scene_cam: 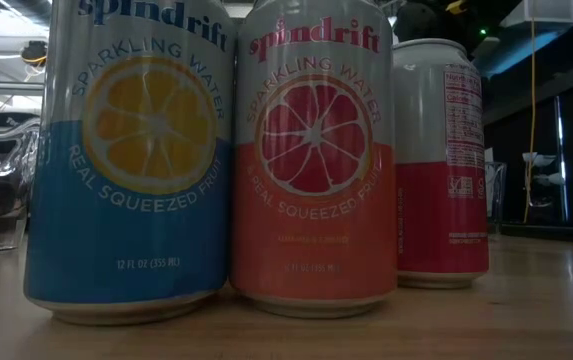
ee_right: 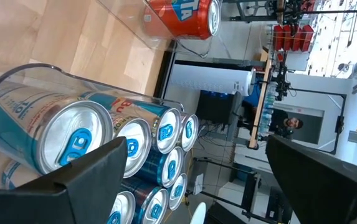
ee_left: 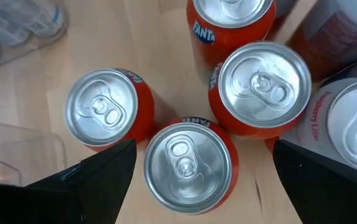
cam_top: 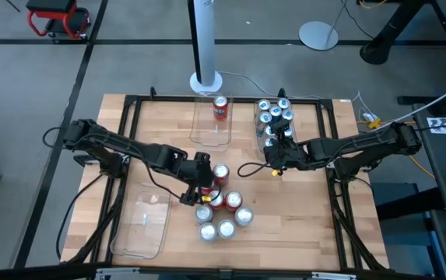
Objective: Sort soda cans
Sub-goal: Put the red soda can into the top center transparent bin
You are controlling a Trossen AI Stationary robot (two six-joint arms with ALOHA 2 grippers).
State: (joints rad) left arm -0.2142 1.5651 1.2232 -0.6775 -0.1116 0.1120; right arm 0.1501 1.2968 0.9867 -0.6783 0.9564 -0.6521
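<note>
Overhead, one red can (cam_top: 221,108) in a tray (cam_top: 211,132), both grippers' fingers spread, holding nothing.

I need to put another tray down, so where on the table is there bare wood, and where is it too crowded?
Bare wood lies right of the loose can cluster, toward the table's front right corner. The empty tray takes the front left. It is crowded mid-table, where the left hand hangs over the cluster and the right hand sits at the tray of blue cans.
</note>
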